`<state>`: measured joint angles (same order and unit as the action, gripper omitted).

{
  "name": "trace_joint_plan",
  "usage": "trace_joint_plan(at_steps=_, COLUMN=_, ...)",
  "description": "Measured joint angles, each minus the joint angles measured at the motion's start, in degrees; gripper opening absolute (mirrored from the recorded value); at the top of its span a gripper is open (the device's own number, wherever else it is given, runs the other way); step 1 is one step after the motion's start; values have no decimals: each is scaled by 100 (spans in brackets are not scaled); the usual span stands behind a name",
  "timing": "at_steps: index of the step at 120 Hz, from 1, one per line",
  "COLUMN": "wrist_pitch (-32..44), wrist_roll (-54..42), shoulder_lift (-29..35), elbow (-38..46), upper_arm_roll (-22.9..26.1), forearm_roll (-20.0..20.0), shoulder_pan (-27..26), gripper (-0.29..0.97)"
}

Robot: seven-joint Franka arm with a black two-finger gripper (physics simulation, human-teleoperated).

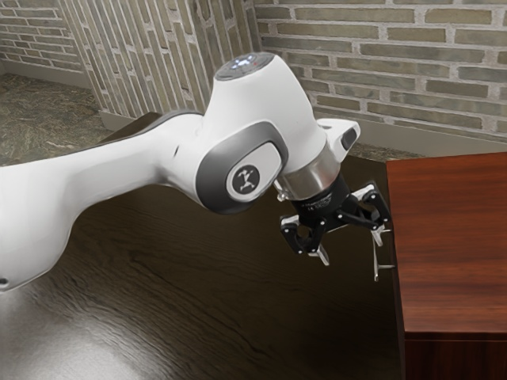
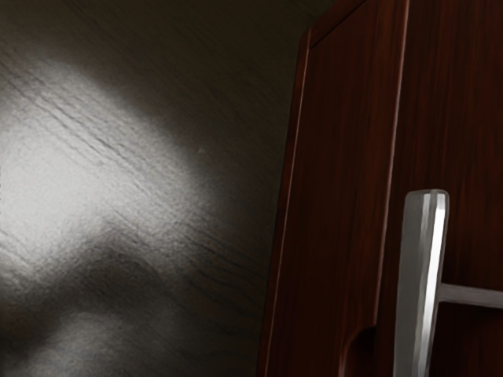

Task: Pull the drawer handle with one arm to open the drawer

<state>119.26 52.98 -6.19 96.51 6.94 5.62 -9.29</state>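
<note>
The black two-finger gripper (image 1: 352,241) hangs open with its fingers spread. It is just beside the thin silver bar handle (image 1: 375,260) of the dark red wooden drawer (image 1: 451,237), at the exterior view's right. The drawer's inside is hidden.

— What's the arm (image 1: 158,166) like?
— Glossy white, rounded shells, with a grey joint cap bearing a white logo.
— And the wrist?
— A silver ring, then a black pincer (image 1: 352,245) with pale fingertips (image 1: 322,255).
</note>
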Motion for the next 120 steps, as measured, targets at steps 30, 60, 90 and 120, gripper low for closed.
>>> trace_joint_plan(at_steps=30, wrist_pitch=49, wrist_roll=-37, shoulder_lift=-17, elbow=41, upper_arm_roll=0, forearm_roll=-1, shoulder_pan=-5, gripper=58)
trace_joint_plan(at_steps=60, wrist_pitch=65, wrist_roll=-66, shoulder_lift=-3, elbow=104, upper_arm_roll=1, forearm_roll=-2, shoulder_pan=14, gripper=58)
trace_joint_plan(at_steps=90, wrist_pitch=55, wrist_roll=-101, shoulder_lift=60, elbow=185, upper_arm_roll=-17, forearm_roll=-7, shoulder_pan=39, gripper=58)
trace_joint_plan(at_steps=120, wrist_pitch=44, wrist_roll=-145, shoulder_lift=207, elbow=356, upper_arm_roll=-57, forearm_roll=-9, shoulder_pan=62, gripper=57)
